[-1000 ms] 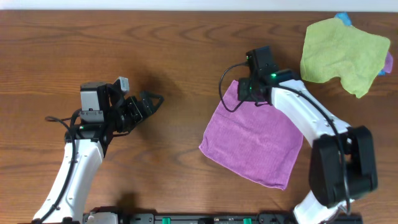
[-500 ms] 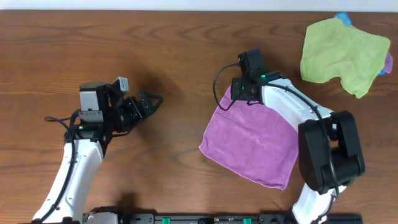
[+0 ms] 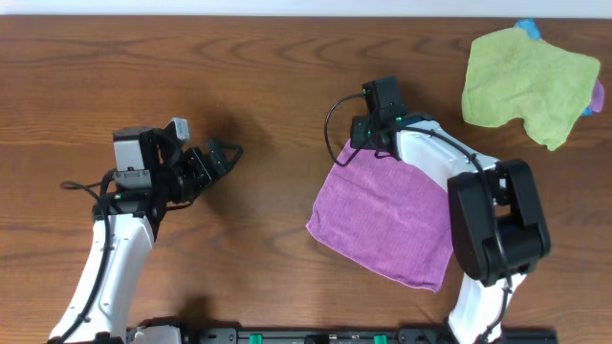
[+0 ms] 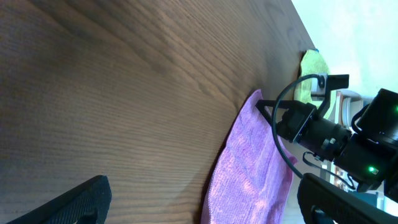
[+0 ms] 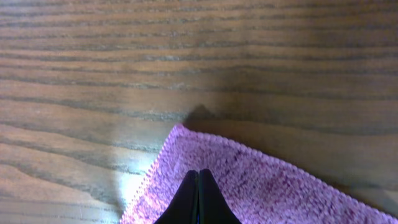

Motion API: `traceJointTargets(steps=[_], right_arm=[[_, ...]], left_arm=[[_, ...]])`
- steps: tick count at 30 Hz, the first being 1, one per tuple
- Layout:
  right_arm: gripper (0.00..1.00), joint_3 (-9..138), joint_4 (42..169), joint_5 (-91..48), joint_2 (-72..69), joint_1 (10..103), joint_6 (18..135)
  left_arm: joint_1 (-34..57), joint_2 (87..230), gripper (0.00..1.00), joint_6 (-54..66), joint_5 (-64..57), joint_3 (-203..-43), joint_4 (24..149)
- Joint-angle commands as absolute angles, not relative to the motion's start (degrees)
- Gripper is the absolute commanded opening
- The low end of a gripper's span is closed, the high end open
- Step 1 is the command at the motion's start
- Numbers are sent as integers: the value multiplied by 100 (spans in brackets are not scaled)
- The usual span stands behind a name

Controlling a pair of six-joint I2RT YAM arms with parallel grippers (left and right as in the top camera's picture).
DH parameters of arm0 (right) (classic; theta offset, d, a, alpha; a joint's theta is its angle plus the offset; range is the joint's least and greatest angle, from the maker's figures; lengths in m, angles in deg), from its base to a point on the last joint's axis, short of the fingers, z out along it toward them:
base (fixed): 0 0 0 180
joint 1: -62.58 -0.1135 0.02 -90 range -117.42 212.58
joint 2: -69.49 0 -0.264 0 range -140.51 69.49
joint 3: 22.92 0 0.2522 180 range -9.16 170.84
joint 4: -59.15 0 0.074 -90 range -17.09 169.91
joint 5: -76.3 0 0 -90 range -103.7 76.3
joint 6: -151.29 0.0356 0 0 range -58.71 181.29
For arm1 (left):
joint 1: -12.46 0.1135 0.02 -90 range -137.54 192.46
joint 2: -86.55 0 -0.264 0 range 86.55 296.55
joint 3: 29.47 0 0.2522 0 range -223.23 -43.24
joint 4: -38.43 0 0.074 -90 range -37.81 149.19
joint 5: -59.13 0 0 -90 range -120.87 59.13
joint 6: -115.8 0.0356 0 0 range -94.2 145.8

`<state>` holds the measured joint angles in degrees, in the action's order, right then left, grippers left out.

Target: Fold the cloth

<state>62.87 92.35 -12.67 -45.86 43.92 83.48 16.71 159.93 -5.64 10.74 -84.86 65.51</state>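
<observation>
The purple cloth (image 3: 387, 220) lies flat and spread out on the wooden table, right of centre. My right gripper (image 3: 366, 143) is shut, and its tips hover over the cloth just inside its far left corner. In the right wrist view the closed fingers (image 5: 198, 177) lie over the cloth (image 5: 267, 186), and no fold shows between them. My left gripper (image 3: 218, 158) is open and empty above bare table, well left of the cloth. The left wrist view shows its fingers spread wide (image 4: 205, 208), with the cloth (image 4: 249, 174) ahead of them.
A larger light-green cloth (image 3: 526, 81) lies crumpled at the far right corner; it also shows in the left wrist view (image 4: 309, 65). A small blue item (image 3: 528, 29) peeks out behind it. The right arm's black cable loops over the purple cloth's far edge.
My right gripper has moved a little left and away, toward the cloth's far corner. The left arm has shifted slightly left. The cloth stays flat.
</observation>
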Motion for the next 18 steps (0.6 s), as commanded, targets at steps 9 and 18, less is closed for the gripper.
traceJointTargets(steps=[9,18], right_arm=[[1,6339,9058,-1247,-4876,4342,8442],[1,6573,8728,-1404,-5283,4079,8510]], left_arm=[[1761,16004,97,-459,1089,-8595,6571],[2314,16004,97,-457,1152,-8595,6571]])
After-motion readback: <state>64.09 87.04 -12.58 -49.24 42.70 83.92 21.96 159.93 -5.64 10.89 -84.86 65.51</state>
